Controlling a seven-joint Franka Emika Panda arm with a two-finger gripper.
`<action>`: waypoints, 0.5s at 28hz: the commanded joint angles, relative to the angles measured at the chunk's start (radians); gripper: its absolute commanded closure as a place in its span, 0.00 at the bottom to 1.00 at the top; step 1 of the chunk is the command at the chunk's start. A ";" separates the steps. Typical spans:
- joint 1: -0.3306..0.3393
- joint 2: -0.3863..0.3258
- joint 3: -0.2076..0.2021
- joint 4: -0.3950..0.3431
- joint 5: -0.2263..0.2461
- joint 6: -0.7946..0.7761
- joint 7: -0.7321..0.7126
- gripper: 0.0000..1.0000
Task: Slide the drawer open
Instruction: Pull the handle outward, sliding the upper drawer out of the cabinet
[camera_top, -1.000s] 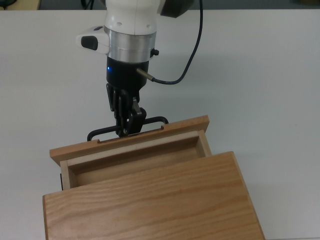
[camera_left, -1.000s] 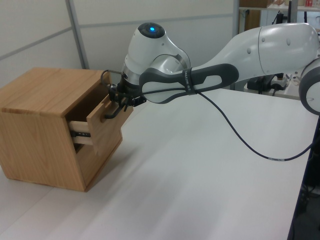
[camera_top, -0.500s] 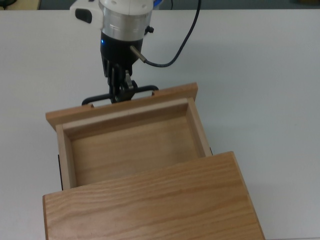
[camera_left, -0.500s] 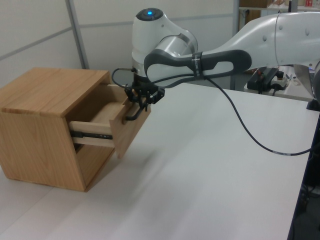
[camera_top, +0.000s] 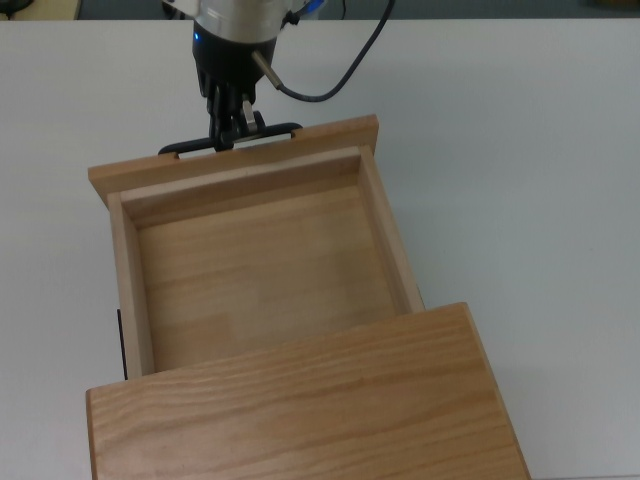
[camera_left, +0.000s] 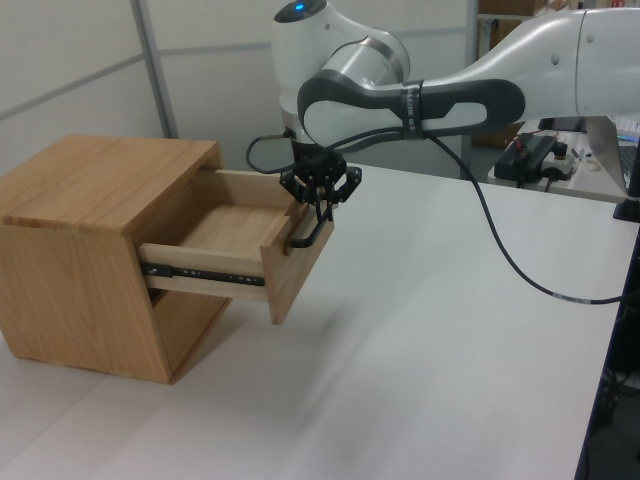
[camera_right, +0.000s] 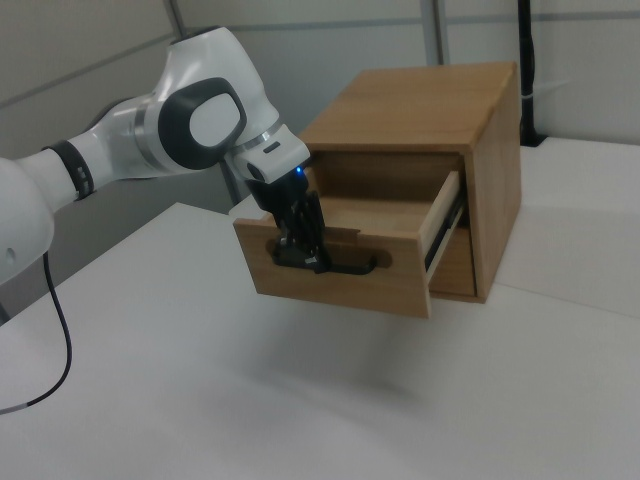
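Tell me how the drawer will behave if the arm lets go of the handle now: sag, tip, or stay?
The drawer probably stays: black slide rails carry it from the box. It looks stiff, a thin-walled wooden tray. Its empty tray suggests little weight, so sag should be slight. The gripper is closed on the handle.

A big white table (camera_top: 520, 150) fills the scene, its bare surface running out on all sides. On it sits a wooden box (camera_left: 70, 250), light oak with a grained flat top (camera_top: 300, 400), and a black slide rail (camera_left: 205, 270) shows along its opening in the left view. Behind, pale wall panels (camera_left: 70, 60) with a grey upright post (camera_left: 152, 65). Off at the left view's right, dark equipment (camera_left: 530, 155) sits on another surface, too unclear to name.
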 joint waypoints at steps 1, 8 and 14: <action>0.003 -0.032 -0.008 -0.026 0.006 -0.044 -0.037 1.00; 0.001 -0.033 -0.013 -0.017 0.037 -0.035 -0.037 1.00; -0.003 -0.038 -0.014 0.006 0.055 -0.033 -0.045 0.76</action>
